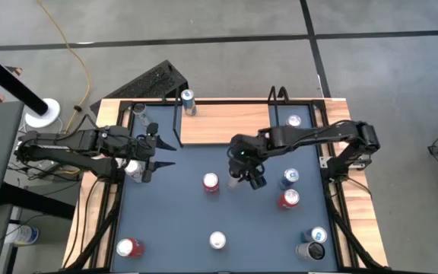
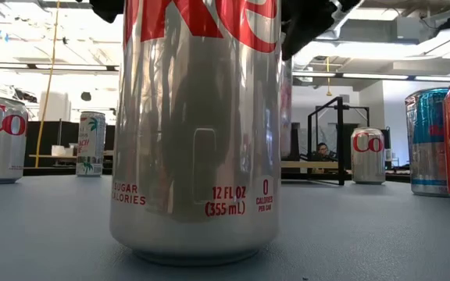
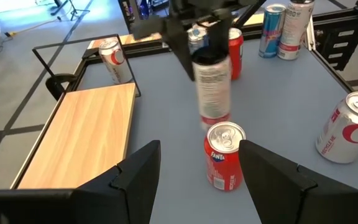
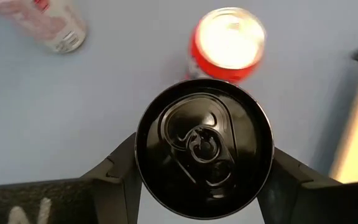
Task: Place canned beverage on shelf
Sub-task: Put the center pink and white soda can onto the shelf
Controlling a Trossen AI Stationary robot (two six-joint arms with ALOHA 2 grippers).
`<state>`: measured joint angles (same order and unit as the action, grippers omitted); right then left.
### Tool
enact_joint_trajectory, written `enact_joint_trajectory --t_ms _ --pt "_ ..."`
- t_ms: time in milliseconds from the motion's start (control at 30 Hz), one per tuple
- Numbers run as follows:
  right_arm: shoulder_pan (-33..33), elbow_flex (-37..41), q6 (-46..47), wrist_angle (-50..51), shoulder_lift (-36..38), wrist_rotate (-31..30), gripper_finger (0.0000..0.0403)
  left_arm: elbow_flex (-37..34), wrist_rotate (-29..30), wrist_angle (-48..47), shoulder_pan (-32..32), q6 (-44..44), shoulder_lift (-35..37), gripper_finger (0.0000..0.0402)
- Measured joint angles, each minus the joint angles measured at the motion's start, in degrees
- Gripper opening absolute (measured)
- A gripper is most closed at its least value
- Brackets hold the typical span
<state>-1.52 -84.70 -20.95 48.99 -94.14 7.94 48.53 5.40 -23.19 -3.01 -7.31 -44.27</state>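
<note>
Robotics lab or open workshop hall. Grey concrete floor (image 1: 386, 84) with dark seams, yellow cable (image 1: 73, 53) trailing across it. Exposed ceiling (image 2: 412, 39) with strip lights and ducts. Person (image 2: 321, 151) seated far back at a bench. Black-framed table top, soda cans (image 1: 211, 183) scattered as test props, two dark robot arms (image 1: 310, 137) mounted.

Black-topped can (image 4: 204, 146) upright between right hand's fingers; wood shelf (image 1: 223, 124) beyond.
</note>
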Motion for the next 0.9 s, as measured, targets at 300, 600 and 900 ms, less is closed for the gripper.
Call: enact_joint_trajectory --t_ms 300,600,900 --pt "5.27 0.00 1.60 -1.01 1.91 -10.51 0.0223 0.00 0.02 0.84 0.00 0.00 0.00 0.0208" --pt "15.87 -3.66 1.05 -6.10 0.76 -8.84 0.0223 0.00 0.03 0.84 0.00 -2.30 0.02 0.0208" --pt "28.19 -20.80 -0.66 0.19 -11.26 -2.96 0.0223 0.00 0.26 0.62 1.98 -8.16 0.04 0.0208"
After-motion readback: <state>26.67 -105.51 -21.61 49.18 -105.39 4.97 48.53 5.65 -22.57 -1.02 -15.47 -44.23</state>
